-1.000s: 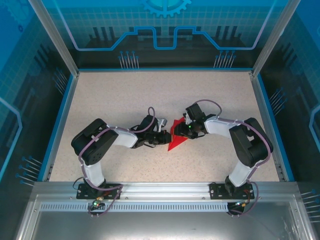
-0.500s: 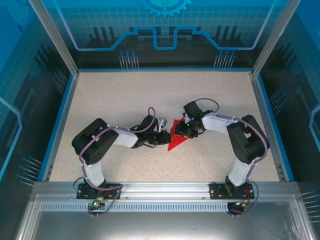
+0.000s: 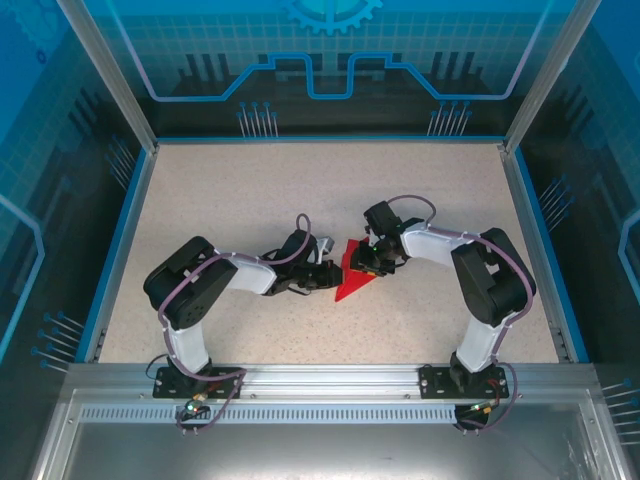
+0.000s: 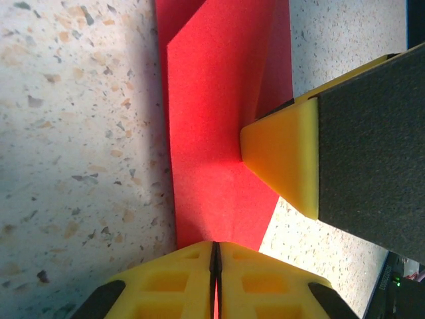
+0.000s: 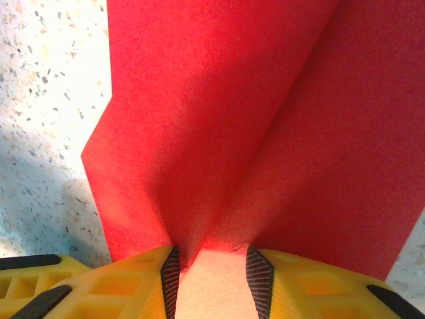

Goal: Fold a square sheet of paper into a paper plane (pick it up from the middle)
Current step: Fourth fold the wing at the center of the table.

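Note:
The red sheet of paper [image 3: 350, 286] lies mid-table, folded into a pointed shape with a raised centre ridge. My left gripper [image 3: 334, 276] comes at it from the left. In the left wrist view its jaws [image 4: 214, 244] are shut flat on the paper's near edge [image 4: 219, 100]. My right gripper [image 3: 362, 265] reaches in from the right, and one of its yellow fingers [image 4: 282, 159] presses on the paper. In the right wrist view the gripper [image 5: 211, 256] stands open, its jaws a little apart astride the ridge of the paper [image 5: 219, 119], both pads touching it.
The speckled table [image 3: 250, 200] is ringed by a blue rim [image 3: 130, 200] and clear walls. Both arms bend inward from their bases at the near edge, elbows out to the sides.
The right gripper's jaws have narrowed around the paper's ridge and the right arm has shifted slightly left. The left gripper has stayed shut on the paper.

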Controlling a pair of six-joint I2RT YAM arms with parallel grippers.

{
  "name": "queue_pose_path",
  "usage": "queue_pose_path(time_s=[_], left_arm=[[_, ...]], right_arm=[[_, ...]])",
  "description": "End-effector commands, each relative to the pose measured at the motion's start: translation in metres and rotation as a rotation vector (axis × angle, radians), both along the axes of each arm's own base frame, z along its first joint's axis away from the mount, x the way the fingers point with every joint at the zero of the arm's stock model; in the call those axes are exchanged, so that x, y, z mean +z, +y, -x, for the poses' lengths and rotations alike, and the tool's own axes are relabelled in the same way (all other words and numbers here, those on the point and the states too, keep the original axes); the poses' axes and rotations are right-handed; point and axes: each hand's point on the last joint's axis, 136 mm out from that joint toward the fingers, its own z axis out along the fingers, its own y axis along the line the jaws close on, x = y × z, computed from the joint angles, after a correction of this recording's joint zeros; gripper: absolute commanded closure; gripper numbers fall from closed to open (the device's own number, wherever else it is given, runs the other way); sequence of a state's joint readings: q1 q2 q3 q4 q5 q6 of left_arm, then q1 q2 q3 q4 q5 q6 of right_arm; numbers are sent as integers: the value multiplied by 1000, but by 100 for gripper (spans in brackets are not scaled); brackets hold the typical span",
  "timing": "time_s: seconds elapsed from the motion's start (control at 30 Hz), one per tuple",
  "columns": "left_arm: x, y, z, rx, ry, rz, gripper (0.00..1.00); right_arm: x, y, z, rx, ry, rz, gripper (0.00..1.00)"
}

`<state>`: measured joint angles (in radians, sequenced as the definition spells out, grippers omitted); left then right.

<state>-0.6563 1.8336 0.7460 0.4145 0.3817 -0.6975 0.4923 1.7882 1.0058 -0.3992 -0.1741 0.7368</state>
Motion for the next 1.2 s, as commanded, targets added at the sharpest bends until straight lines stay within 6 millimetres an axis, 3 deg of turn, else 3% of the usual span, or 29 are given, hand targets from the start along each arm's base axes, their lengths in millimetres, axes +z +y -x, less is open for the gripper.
queue_pose_path(time_s=[0.0, 0.17, 0.4, 0.63, 0.83, 1.17], left_arm=[[1, -2, -5, -10, -18, -14, 89], [4, -3, -8, -6, -31, -14, 89], [22, -5, -17, 12, -92, 15, 87], [16, -7, -16, 5, -77, 11, 87], [36, -2, -18, 21, -142, 26, 88], [17, -6, -14, -6, -105, -15, 88]], right_arm=[[-41, -27, 39, -12, 160, 159, 63], [-42, -27, 39, -15, 160, 161, 63], [-43, -26, 40, -16, 160, 155, 63], [-43, -23, 38, -15, 153, 139, 62], [-44, -24, 38, -16, 159, 144, 62], [-42, -21, 36, -24, 153, 121, 61]])
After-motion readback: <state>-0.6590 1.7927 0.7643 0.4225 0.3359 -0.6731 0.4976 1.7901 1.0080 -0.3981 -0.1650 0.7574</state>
